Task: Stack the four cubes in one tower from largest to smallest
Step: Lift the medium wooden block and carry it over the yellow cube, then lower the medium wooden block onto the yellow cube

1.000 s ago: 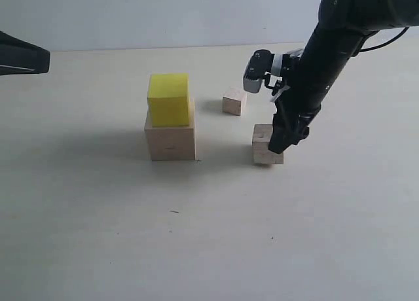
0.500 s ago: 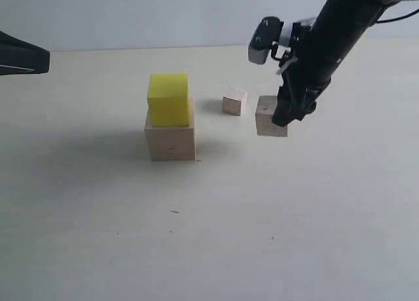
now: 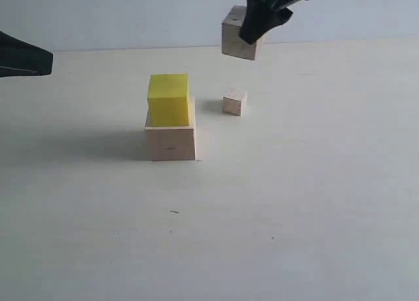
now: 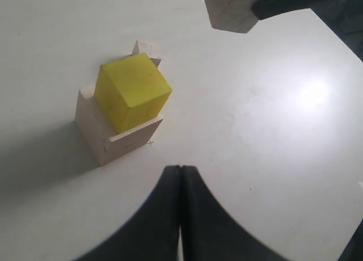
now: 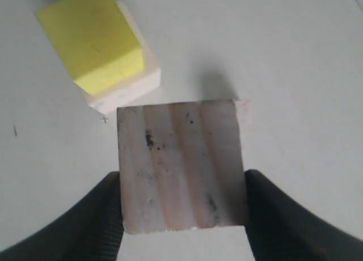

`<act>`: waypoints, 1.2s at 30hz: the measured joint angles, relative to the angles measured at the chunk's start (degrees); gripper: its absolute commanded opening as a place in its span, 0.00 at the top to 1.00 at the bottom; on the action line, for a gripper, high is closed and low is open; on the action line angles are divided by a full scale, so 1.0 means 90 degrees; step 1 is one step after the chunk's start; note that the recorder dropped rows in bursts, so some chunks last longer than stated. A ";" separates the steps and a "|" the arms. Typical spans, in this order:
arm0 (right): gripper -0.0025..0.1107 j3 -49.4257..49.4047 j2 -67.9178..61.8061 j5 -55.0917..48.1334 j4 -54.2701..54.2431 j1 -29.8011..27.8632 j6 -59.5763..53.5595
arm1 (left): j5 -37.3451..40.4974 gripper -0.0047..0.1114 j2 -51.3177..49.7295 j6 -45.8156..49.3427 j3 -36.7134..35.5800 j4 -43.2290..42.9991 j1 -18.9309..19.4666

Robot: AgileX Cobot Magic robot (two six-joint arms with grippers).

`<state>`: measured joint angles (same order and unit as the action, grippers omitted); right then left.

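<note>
Right end effector [image 5: 182, 211]: pinching wood cube [image 5: 181, 164] between its fingers, aloft | yellow cube [image 3: 168, 99] atop large cube [image 3: 171, 142], lower, apart | left end effector [image 4: 180, 173]: pressed together

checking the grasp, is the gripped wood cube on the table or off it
Off it: the cube hangs in air above the table, clamped by the right gripper.

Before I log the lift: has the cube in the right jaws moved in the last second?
Yes. The held cube rose off the table and shifted left, now well above the small loose cube in the exterior view.
</note>
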<state>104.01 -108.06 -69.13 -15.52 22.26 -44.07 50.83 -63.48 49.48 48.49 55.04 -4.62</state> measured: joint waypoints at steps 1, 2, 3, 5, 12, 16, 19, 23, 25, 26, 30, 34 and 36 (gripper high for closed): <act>0.98 0.0078 0.0000 -0.0023 0.0017 0.0112 0.0000 | 0.0000 0.96 0.0000 0.0000 0.0000 0.0015 0.0000; 0.98 0.0174 0.0000 -0.0037 0.0084 0.0251 0.0000 | 0.0010 0.96 0.0000 0.0000 0.0000 0.0015 0.0000; 0.98 0.0270 -0.0012 -0.0052 0.0156 0.0384 -0.0057 | 0.0015 0.96 0.0000 0.0000 0.0000 0.0032 0.0000; 0.98 0.0421 -0.0068 -0.0066 0.0195 0.0573 -0.0295 | 0.0068 0.96 0.0000 0.0000 0.0000 0.0062 0.0000; 0.98 0.0520 -0.0332 -0.0107 -0.0195 0.0703 -0.1735 | 0.0340 0.96 0.0000 0.0000 0.0000 0.0060 0.0000; 0.98 0.0520 -0.0487 -0.0107 -0.0331 0.0703 -0.2364 | 0.0436 0.96 0.0000 0.0000 0.0000 0.0074 0.0000; 0.98 0.0586 -0.0637 -0.0124 -0.0525 0.0703 -0.2625 | 0.0467 0.96 0.0000 0.0000 0.0000 0.0086 0.0000; 0.98 0.0844 -0.0877 -0.0124 -0.0841 0.0703 -0.2692 | 0.0506 0.96 0.0000 0.0000 0.0000 0.0110 0.0000; 0.98 0.0975 -0.0973 -0.0124 -0.1077 0.0703 -0.2697 | 0.0506 0.96 0.0000 0.0000 0.0000 0.0122 0.0000; 0.98 0.1025 -0.1018 -0.0124 -0.1141 0.0703 -0.2697 | 0.0517 0.96 0.0000 0.0000 0.0000 0.0134 0.0000; 0.98 0.1133 -0.1160 -0.0124 -0.1212 0.0714 -0.2697 | 0.0517 0.96 0.0000 0.0000 0.0000 0.0134 0.0000; 0.98 0.1148 -0.1334 -0.0124 -0.1217 0.0714 -0.2648 | 0.0531 0.96 0.0000 0.0000 0.0000 0.0145 0.0000; 0.98 0.1148 -0.1405 -0.0124 -0.1217 0.0714 -0.2633 | 0.0531 0.96 0.0000 0.0015 0.0000 0.0145 0.0000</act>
<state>114.34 -120.70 -70.24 -26.47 28.69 -67.76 55.61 -63.48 49.62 48.49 56.34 -4.62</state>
